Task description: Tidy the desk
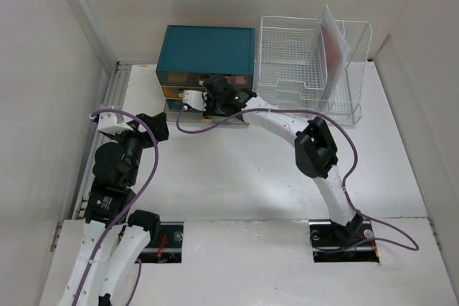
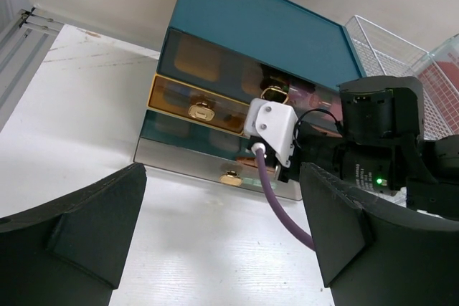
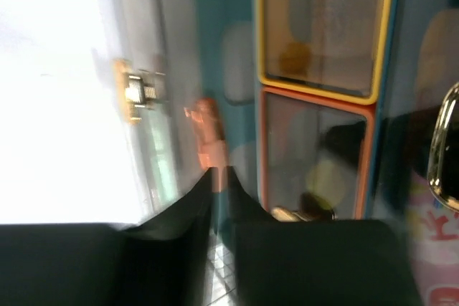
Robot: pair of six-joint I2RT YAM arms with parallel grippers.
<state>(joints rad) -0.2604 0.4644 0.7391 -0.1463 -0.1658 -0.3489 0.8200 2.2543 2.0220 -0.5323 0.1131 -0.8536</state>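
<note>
The white desk point(image 1: 237, 177) carries a teal drawer box point(image 1: 206, 48) at the back. My right gripper point(image 1: 215, 99) is at the front of the box, above its bottom drawer. In the right wrist view, which is blurred, its fingers point(image 3: 179, 213) are nearly together point(image 3: 219, 173) with a small orange thing point(image 3: 209, 137) lying in the bottom drawer beyond the tips. My left gripper point(image 1: 154, 128) hovers over the desk left of the box. In the left wrist view it is wide open and empty point(image 2: 221, 202), facing the drawers point(image 2: 201, 109).
A white wire rack point(image 1: 308, 62) with a pinkish flat item point(image 1: 333, 48) stands right of the box. A ribbed metal rail point(image 1: 115, 94) runs along the desk's left edge. The silver bottom drawer point(image 2: 186, 163) with a gold handle point(image 2: 231, 177) stands slightly out. Purple cables point(image 1: 193, 130) trail from both arms.
</note>
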